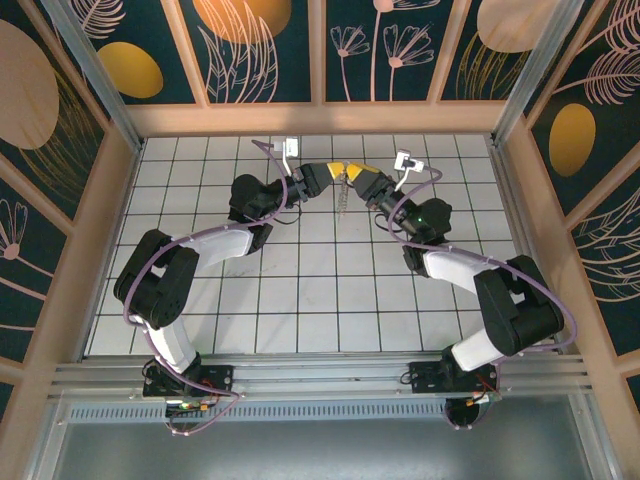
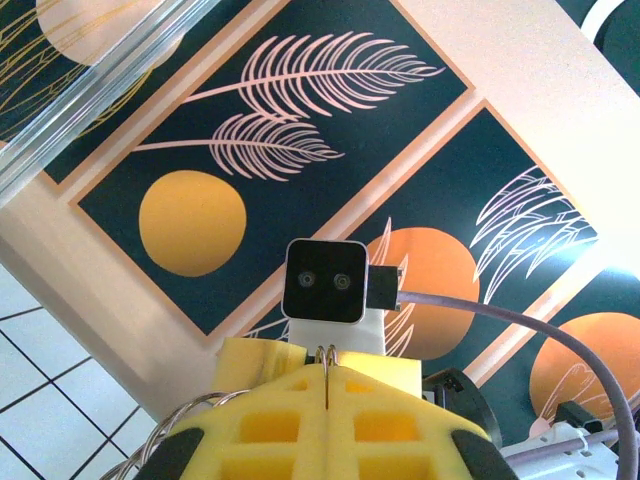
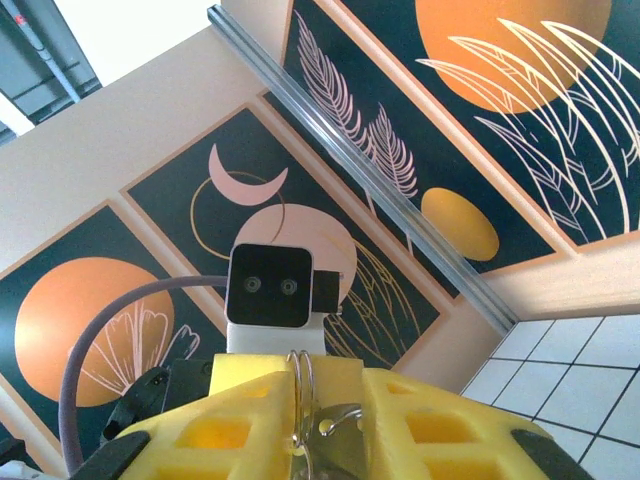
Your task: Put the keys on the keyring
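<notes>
1. Left gripper (image 1: 334, 172): raised above the far middle of the tiled table (image 1: 300, 300), tip to tip with the other arm. In the left wrist view its yellow fingers (image 2: 270, 425) are pressed together.
2. Keyring (image 2: 327, 352): thin silvery wire loops pinched in the seam between the left fingers. A further curve of wire comes out at the lower left of the fingers. From above, the keyring hangs between the two grippers, clear of the tiles, with small pieces dangling below it.
3. Right gripper (image 1: 353, 177): faces the left gripper and nearly touches it. In the right wrist view its jaws stand narrow.
4. Key (image 3: 342, 432): a silvery metal piece held in the gap of the right jaws, just beside the ring loops. Its head cannot be made out.
</notes>
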{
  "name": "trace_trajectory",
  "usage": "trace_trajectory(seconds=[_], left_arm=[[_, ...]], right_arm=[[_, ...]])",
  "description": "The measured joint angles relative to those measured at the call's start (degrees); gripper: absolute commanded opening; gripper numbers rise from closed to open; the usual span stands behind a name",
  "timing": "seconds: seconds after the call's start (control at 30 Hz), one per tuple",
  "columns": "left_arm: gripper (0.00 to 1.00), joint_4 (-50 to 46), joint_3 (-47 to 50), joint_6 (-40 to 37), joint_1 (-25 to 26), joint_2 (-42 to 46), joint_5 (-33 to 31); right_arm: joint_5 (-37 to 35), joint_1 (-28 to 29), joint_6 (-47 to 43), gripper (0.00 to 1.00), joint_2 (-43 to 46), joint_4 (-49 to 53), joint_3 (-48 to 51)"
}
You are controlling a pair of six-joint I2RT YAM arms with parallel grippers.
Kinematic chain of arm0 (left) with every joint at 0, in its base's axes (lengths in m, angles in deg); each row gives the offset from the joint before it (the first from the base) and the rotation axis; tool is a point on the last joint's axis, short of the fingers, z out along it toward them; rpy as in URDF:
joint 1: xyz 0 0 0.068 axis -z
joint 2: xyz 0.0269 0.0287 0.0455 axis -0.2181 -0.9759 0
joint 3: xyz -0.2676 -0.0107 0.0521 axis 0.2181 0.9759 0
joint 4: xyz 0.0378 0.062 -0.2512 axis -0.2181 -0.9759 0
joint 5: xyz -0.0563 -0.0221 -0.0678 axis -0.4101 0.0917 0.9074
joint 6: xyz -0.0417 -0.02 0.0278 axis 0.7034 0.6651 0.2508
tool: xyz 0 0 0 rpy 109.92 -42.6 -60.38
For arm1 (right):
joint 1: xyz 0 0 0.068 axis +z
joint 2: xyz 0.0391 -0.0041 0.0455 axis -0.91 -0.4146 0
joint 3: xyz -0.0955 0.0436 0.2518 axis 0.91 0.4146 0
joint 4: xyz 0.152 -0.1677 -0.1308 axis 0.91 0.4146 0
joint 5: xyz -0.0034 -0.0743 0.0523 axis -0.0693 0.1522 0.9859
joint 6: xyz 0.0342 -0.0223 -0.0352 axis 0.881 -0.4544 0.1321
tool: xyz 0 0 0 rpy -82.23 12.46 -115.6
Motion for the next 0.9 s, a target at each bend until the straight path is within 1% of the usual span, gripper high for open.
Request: trace_trajectory(seconds=[0.13, 0.23, 0.47, 0.5, 0.63, 0.77, 0.9], left_arm=[[0.00, -0.02, 0.00, 0.00, 0.00, -0.04, -0.04], [0.00, -0.02, 0.00, 0.00, -0.04, -0.07, -0.31], [0.00, -0.02, 0.00, -0.04, -0.07, -0.07, -0.72], [0.03, -0.13, 0.00, -0.11, -0.07, -0.07, -0.72], [0.28, -3.28, -0.02, -3.02, -0.07, 0.04, -1.18], [0.42, -9.27, -0.26, -6.95, -0.17, 1.16, -1.57], [0.50, -14.78, -1.16, -10.69, -1.27, 3.56, -1.79]], right_arm=[[0.42, 0.04, 0.00, 0.09, -0.17, -0.13, -0.24], [0.63, 0.04, -0.11, 0.00, -0.17, -0.52, -0.39], [1.20, -0.09, -0.02, 0.00, -0.17, -0.37, -0.76], [1.40, -0.22, -0.04, 0.00, -0.17, -0.15, -0.79], [3.98, -1.62, -0.50, 0.00, -0.15, 3.06, -1.49], [7.72, -4.46, -1.53, 0.00, 0.09, 7.69, -2.29], [11.52, -7.63, -1.99, 0.00, 0.90, 11.85, -3.48]])
